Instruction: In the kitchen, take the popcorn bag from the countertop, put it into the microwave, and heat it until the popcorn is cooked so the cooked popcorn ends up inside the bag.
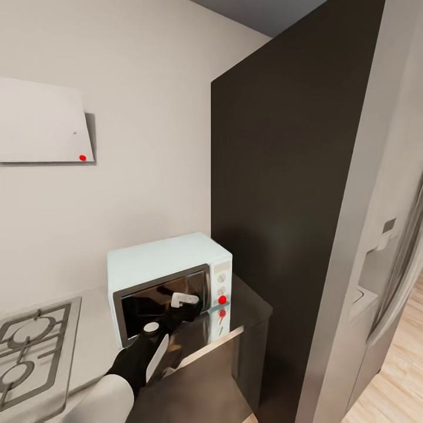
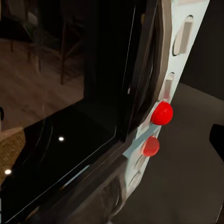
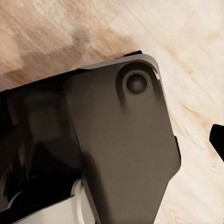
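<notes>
The pale blue-white microwave [image 1: 167, 264] stands on the countertop [image 1: 94, 329] with its dark glass door shut. My left gripper [image 1: 185, 302] is held right in front of the door, near the side panel's red dot [image 1: 222, 299]. In the left wrist view the gripper [image 2: 109, 127] is open, with one fingertip [image 2: 217, 140] at the frame's edge and the red dot [image 2: 162, 113] close ahead. A tan textured patch [image 2: 10, 151] shows through the glass; it looks like the popcorn bag inside. The popcorn is hidden. My right gripper [image 3: 112, 140] hangs open over the floor.
A steel gas hob [image 1: 29, 352] lies left of the microwave, with the slanted white hood [image 1: 41, 120] above it. The tall black side of the steel-fronted fridge rises right beside the microwave. The right wrist view holds my dark base [image 3: 116, 154] on wooden floor [image 3: 196, 56].
</notes>
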